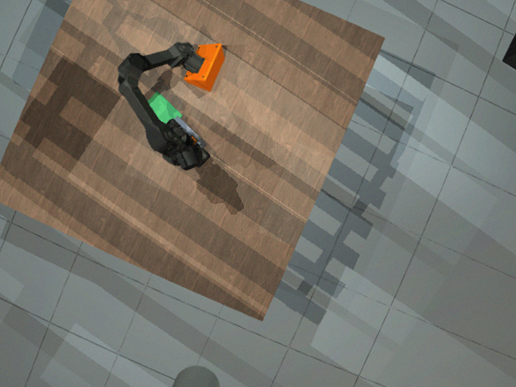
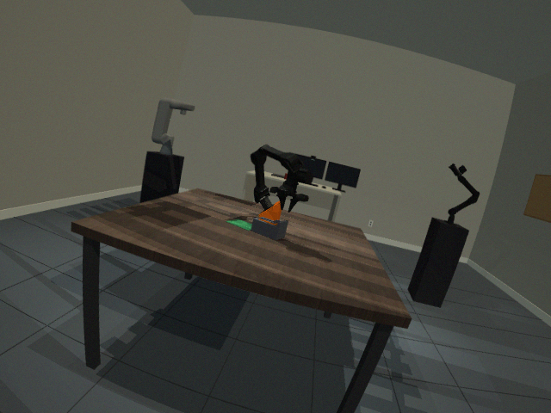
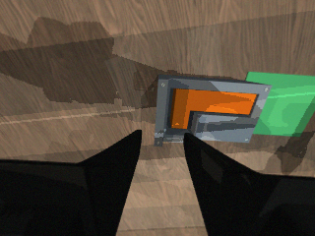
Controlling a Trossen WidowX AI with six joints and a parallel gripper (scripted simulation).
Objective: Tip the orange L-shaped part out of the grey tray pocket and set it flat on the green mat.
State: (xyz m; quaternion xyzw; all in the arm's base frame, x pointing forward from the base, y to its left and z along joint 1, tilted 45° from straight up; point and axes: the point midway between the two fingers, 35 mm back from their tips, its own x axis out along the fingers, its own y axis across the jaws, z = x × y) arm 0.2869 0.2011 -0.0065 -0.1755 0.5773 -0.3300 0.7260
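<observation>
A wooden table (image 2: 187, 249) stands mid-room. Centre-right in the wrist view, the grey tray (image 3: 164, 105) holds the orange L-shaped part (image 3: 197, 105), flush in its pocket; the green mat (image 3: 285, 105) touches the tray's right edge. The gripper (image 3: 162, 140) hangs above, fingers partly apart, empty.

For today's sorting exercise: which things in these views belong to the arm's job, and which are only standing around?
Job: orange L-shaped part, grey tray, green mat, gripper, partly open, empty.

Bystanders: orange base block, grey arm, monitors, black pedestal.
</observation>
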